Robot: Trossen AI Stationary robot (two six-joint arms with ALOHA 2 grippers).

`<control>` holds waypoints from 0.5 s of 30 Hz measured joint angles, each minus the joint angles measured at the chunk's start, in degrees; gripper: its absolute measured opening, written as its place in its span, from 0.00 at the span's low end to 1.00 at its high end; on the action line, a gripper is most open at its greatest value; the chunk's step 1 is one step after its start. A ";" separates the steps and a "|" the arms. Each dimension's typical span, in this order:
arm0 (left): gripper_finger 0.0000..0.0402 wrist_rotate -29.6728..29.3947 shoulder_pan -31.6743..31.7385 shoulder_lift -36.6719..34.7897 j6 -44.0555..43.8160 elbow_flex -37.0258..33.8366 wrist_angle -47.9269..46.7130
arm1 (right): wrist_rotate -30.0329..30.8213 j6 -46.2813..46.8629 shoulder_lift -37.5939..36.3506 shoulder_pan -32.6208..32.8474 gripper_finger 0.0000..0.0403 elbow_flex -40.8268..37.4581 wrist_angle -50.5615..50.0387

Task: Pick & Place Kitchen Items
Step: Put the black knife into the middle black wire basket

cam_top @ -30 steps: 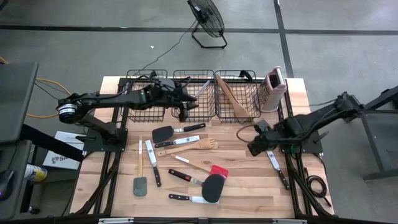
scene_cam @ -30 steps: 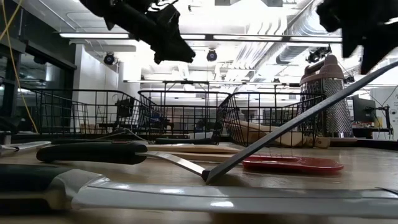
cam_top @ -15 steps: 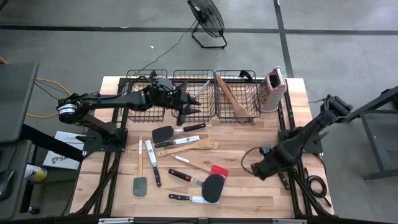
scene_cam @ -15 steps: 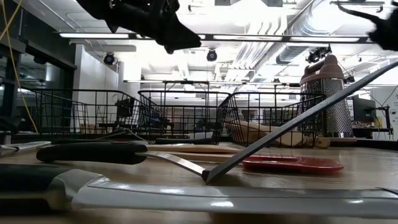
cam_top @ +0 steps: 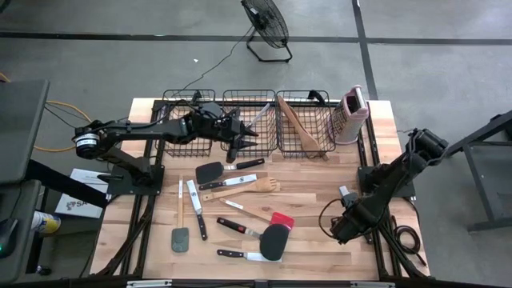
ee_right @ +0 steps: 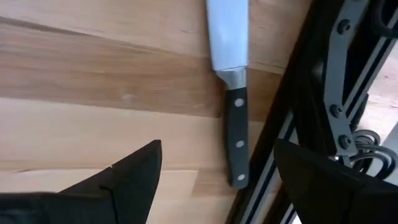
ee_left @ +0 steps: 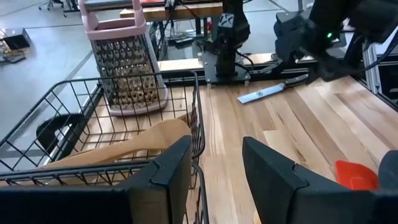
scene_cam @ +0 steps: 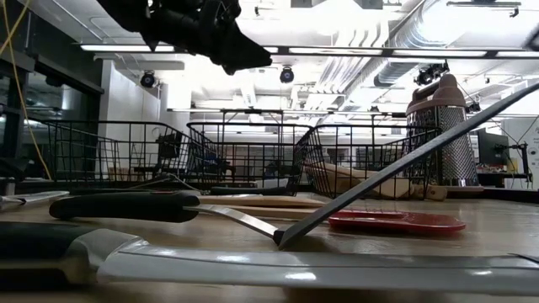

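Right gripper (cam_top: 342, 228) hangs with fingers spread wide over the black-handled steel knife (ee_right: 232, 93), which lies flat at the wooden worktop (cam_top: 312, 192) edge beside the frame. I judge it stiff, thin and slippery; I would pinch the riveted handle.

Left gripper (cam_top: 240, 142) is half-spread, empty, above the wire baskets (cam_top: 248, 120).

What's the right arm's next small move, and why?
Probably lower the right end effector onto the knife and close on its black handle. The fingers stand wide open and empty above the knife, which lies flat on the wooden table beside the arm's frame.
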 joint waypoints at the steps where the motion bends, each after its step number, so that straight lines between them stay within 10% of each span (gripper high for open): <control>1: 0.35 0.00 0.00 0.00 -0.02 0.00 0.00 | -0.21 0.09 0.00 0.17 0.75 -1.05 1.19; 15: 0.35 -0.09 0.00 0.00 -0.04 0.00 -0.07 | 0.39 -0.22 0.02 0.63 0.75 -9.05 10.48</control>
